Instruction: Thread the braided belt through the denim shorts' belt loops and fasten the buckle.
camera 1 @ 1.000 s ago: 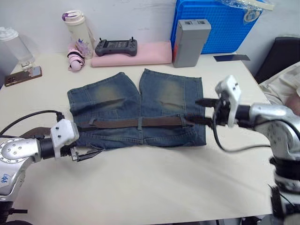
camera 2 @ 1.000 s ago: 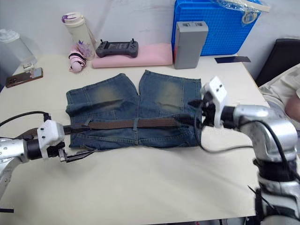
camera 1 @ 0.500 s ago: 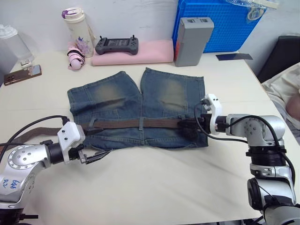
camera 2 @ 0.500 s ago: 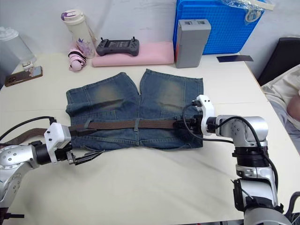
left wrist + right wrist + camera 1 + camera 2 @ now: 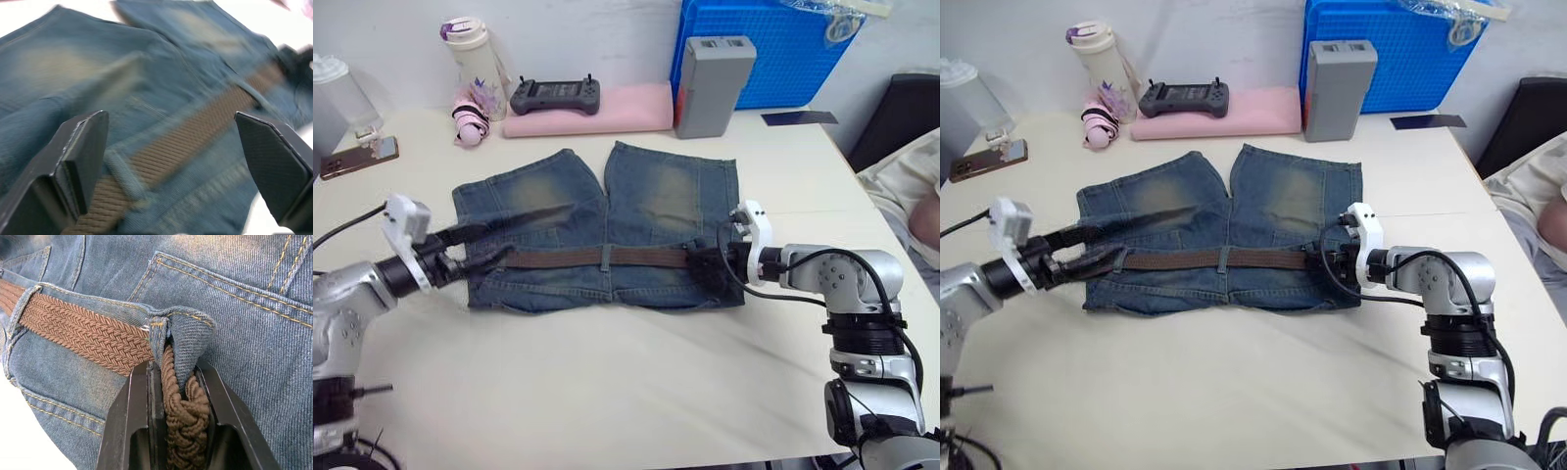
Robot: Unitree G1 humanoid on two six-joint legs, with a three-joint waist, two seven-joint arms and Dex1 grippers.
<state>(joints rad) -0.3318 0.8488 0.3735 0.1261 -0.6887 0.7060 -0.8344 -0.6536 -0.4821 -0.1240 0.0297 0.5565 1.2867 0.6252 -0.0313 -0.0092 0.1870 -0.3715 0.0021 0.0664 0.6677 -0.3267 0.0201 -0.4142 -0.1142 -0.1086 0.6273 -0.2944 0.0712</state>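
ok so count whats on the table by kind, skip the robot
Clothing: 2 (denim shorts, braided belt)
Bottles: 2 (white bottle, clear bottle)
Electronics: 2 (handheld controller, phone)
Containers: 2 (blue crate, grey box)
Pink pad: 1
Small pink-and-white item: 1
Flat black piece: 1
Total: 11

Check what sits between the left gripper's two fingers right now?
In the left wrist view, the open left gripper straddles the braided belt lying on the denim shorts, with a belt loop crossing it.
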